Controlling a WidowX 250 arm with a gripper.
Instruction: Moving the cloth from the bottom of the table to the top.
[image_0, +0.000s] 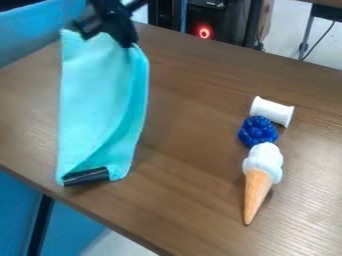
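Observation:
The gripper (105, 34) is at the upper left, shut on the top end of the light turquoise cloth (103, 100). From there the cloth hangs down in a long strip, its right edge folded over. Its lower end is close to the table's near left edge, with a short black strip attached to it. Whether the cloth's lower end touches the table, I cannot tell. The brown wooden table (194, 150) lies beneath.
On the right side of the table, a white spool-like piece (272, 111), a dark blue bumpy object (258, 131) and a toy ice cream cone (259, 181) form a line. Blue chair-like surfaces (19, 215) border the table at the left.

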